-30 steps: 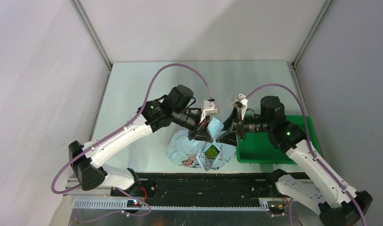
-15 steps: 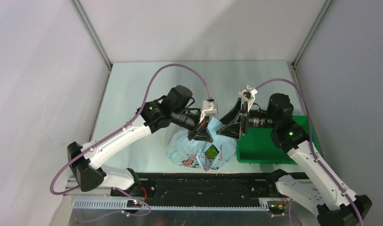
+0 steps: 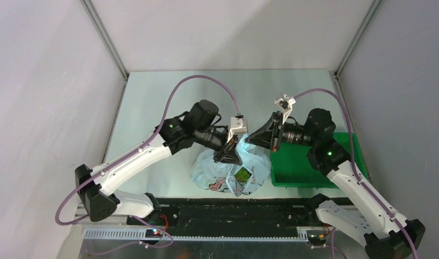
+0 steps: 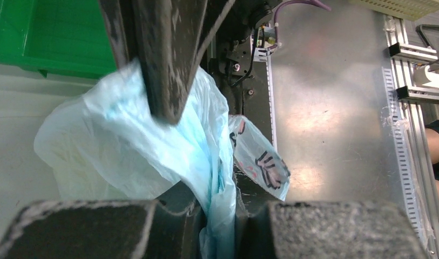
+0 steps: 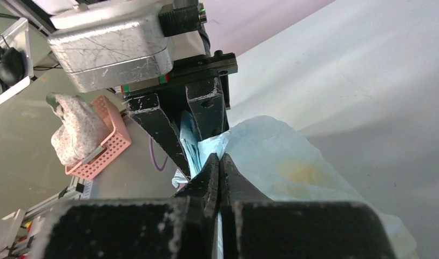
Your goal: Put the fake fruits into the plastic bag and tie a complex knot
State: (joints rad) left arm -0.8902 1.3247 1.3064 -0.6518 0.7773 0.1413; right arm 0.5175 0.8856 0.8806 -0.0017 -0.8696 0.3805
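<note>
Top external: I see the bag point(image 3: 220, 171) between arms, fruit point(image 3: 242, 175) inside. My left gripper point(image 4: 217, 211) pinches its top film; right gripper point(image 5: 218, 158), just right of it, is clenched on film too.

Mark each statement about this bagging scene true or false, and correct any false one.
1. The left gripper and the right gripper both meet at the plastic bag. True.
2. The plastic bag lies inside the green tray. False: it lies on the table, beside the tray.
3. Green fake fruit shows through the bag's plastic. True.
4. The right gripper's fingers stand wide open. False: they are shut together.
5. Bag plastic runs between the left gripper's fingers. True.
</note>
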